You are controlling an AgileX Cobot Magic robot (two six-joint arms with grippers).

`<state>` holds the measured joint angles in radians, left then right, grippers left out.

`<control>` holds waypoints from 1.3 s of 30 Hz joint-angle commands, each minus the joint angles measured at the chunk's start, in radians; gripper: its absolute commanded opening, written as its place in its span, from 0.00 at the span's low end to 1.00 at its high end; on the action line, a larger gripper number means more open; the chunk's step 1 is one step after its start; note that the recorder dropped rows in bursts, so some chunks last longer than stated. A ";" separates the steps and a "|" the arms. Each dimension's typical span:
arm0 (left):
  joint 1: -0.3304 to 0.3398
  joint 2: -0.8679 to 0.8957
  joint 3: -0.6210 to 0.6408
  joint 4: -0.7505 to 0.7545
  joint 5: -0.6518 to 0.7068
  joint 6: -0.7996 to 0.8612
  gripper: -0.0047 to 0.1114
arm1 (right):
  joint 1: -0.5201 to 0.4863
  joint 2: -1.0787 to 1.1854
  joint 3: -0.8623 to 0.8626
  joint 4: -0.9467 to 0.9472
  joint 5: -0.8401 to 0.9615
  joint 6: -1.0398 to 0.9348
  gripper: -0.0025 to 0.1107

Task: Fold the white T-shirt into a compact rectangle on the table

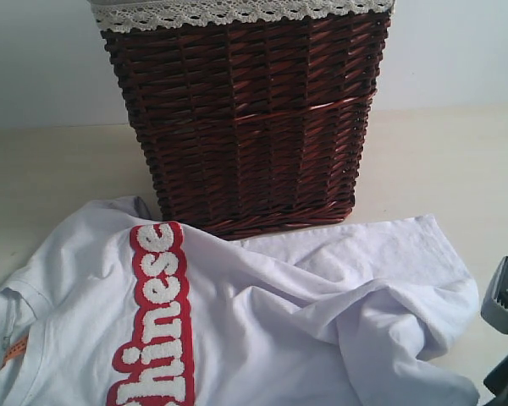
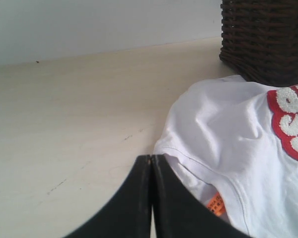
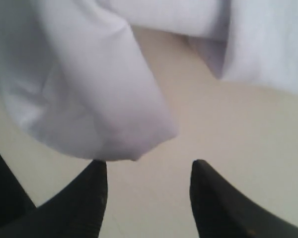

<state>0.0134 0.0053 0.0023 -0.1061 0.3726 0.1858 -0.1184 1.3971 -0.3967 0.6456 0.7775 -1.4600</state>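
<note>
Nearest to me, the right claw [image 3: 148,171] hangs low over the table [image 3: 228,148] with its two black fingers spread wide and nothing between them. A bunched lobe of the shirt [image 3: 97,99] ends right at one fingertip, though I cannot tell whether they touch. My guess is it sits open like that to take hold of that rumpled corner, which needs pulling flat before any fold. The left claw [image 2: 151,157] is pinched fully shut on nothing, its tips held well above bare table just beside a hemmed edge of the shirt, near the orange tag [image 2: 216,203]. It looks like it is waiting. Further out, the shirt lies face up and crumpled across the front of the table, the red band [image 1: 157,321] running along it and the right side heaped in folds. One shoulder lies against the foot of the basket [image 1: 245,118], which crowds the space for spreading. No fold has been made yet.
</note>
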 commanded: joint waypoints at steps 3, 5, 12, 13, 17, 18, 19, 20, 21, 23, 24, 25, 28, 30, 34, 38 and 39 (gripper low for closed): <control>-0.003 -0.005 -0.002 -0.006 -0.010 0.002 0.04 | -0.005 0.130 0.002 0.214 -0.025 -0.129 0.46; -0.003 -0.005 -0.002 -0.006 -0.010 0.002 0.04 | -0.005 0.152 0.002 0.276 -0.025 -0.169 0.44; -0.003 -0.005 -0.002 -0.006 -0.010 0.002 0.04 | -0.005 0.146 -0.002 0.429 -0.023 -0.221 0.10; -0.003 -0.005 -0.002 -0.006 -0.010 0.002 0.04 | -0.005 0.144 -0.002 0.429 -0.023 -0.221 0.04; -0.003 -0.005 -0.002 -0.006 -0.010 0.002 0.04 | -0.005 0.121 -0.002 0.406 -0.025 -0.226 0.02; -0.003 -0.005 -0.002 -0.006 -0.010 0.002 0.04 | -0.005 0.111 -0.002 0.393 -0.025 -0.232 0.02; -0.003 -0.005 -0.002 -0.006 -0.010 0.002 0.04 | -0.005 0.098 -0.002 0.379 -0.025 -0.240 0.02; -0.003 -0.005 -0.002 -0.006 -0.010 0.002 0.04 | -0.005 0.086 -0.004 0.363 -0.027 -0.240 0.02; -0.003 -0.005 -0.002 -0.006 -0.010 0.002 0.04 | -0.005 0.068 -0.009 0.338 -0.029 -0.240 0.02; -0.003 -0.005 -0.002 -0.006 -0.010 0.002 0.04 | -0.005 0.029 -0.021 0.278 -0.035 -0.240 0.02; -0.003 -0.005 -0.002 -0.006 -0.010 0.002 0.04 | -0.005 0.002 -0.028 0.246 -0.049 -0.236 0.02; -0.003 -0.005 -0.002 -0.006 -0.010 0.002 0.04 | -0.005 -0.028 -0.034 0.216 -0.065 -0.236 0.02; -0.003 -0.005 -0.002 -0.006 -0.010 0.002 0.04 | -0.005 -0.112 -0.054 0.136 -0.140 -0.209 0.02; -0.003 -0.005 -0.002 -0.006 -0.010 0.002 0.04 | -0.005 -0.165 -0.072 0.091 -0.200 -0.183 0.02; -0.003 -0.005 -0.002 -0.006 -0.010 0.002 0.04 | -0.005 -0.223 -0.103 0.036 -0.216 -0.183 0.02; -0.003 -0.005 -0.002 -0.006 -0.010 0.002 0.04 | -0.005 -0.246 -0.113 -0.024 -0.204 -0.183 0.02; -0.003 -0.005 -0.002 -0.006 -0.010 0.002 0.04 | -0.005 -0.248 -0.118 -0.049 -0.168 -0.183 0.02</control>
<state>0.0134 0.0053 0.0023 -0.1061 0.3726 0.1858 -0.1184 1.1619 -0.5013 0.6527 0.5723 -1.6466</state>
